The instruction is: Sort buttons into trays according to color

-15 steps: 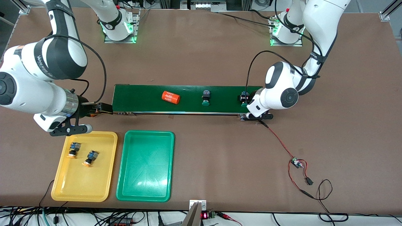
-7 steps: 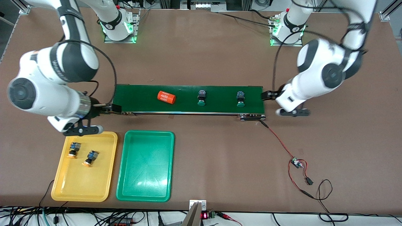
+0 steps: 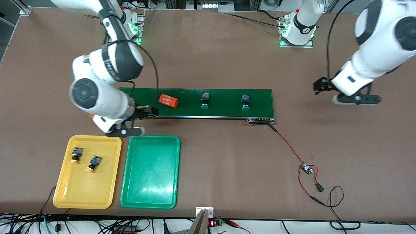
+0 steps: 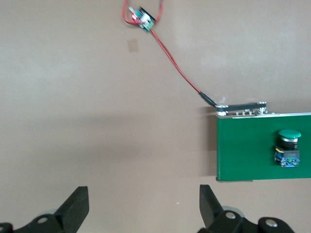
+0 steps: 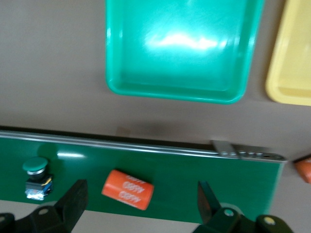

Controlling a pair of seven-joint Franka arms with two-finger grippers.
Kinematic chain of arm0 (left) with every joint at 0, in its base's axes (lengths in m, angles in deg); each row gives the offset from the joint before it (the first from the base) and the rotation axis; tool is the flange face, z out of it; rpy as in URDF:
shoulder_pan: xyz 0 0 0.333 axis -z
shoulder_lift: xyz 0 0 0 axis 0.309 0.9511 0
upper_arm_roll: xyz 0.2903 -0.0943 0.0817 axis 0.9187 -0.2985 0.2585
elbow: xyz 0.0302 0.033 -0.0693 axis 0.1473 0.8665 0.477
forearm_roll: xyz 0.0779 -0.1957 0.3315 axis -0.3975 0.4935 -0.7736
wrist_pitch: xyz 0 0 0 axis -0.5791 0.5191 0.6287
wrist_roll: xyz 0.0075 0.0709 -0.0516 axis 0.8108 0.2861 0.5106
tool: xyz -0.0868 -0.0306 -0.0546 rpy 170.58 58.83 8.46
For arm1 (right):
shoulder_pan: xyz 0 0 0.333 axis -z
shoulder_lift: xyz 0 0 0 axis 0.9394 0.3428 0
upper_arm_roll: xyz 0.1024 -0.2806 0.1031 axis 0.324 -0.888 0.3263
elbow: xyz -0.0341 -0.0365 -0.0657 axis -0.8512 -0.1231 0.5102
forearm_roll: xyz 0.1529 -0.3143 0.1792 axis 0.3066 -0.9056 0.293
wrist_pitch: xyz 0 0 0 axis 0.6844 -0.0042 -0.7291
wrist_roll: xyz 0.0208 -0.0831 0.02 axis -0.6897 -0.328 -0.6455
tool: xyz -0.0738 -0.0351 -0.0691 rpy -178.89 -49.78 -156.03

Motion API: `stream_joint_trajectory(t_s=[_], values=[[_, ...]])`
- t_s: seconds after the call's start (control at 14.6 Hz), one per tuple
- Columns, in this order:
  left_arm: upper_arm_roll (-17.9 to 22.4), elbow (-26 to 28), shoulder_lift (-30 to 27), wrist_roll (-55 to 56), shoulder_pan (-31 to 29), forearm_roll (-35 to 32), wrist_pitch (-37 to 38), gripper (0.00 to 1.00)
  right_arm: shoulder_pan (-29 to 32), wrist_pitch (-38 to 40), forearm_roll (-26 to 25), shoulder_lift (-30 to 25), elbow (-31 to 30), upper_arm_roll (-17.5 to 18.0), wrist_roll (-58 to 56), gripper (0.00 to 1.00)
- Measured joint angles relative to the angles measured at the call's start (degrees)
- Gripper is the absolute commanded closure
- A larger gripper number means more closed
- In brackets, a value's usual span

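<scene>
Overhead, we see two green-capped buttons [image 3: 204,101] [image 3: 245,101] on the conveyor belt [image 3: 224,112] beside an orange cylinder [image 3: 168,100], and two orange-capped buttons [image 3: 76,155] [image 3: 92,163] in the yellow tray [image 3: 61,195] beside the green tray [image 3: 149,203]. Our left wrist view shows the left gripper [image 4: 144,208] with fingers apart over bare table [image 4: 97,121]. Our right wrist view shows the right gripper [image 5: 142,204] with fingers apart over the belt.

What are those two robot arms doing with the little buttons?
They are sorting buttons by color into trays. Two orange-capped buttons already lie in the yellow tray. The green tray holds nothing yet. Two green-capped buttons ride on the conveyor belt with an orange cylinder. The right gripper hangs open over the belt's end by the cylinder. The left gripper is open over bare table, holding nothing.
</scene>
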Motion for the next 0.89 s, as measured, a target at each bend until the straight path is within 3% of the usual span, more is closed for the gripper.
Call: stream_joint_trajectory(t_s=[0.27, 0.55, 0.89], values=[[1.23, -4.81, 1.21, -0.47, -0.33, -0.02, 1.29, 0.00, -5.97, -0.65, 0.00, 2.18, -0.03, 0.07, 3.43, 0.00], [6.00, -11.36, 3.86, -3.35, 0.34, -0.02, 5.96, 0.00, -9.94, -1.24, 0.00, 4.68, -0.13, 0.10, 6.37, 0.00], [6.12, -12.82, 3.52, -3.46, 1.08, -0.02, 8.68, 0.00, -14.08, -6.50, 0.00, 7.63, -1.66, 0.11, 12.69, 0.00]])
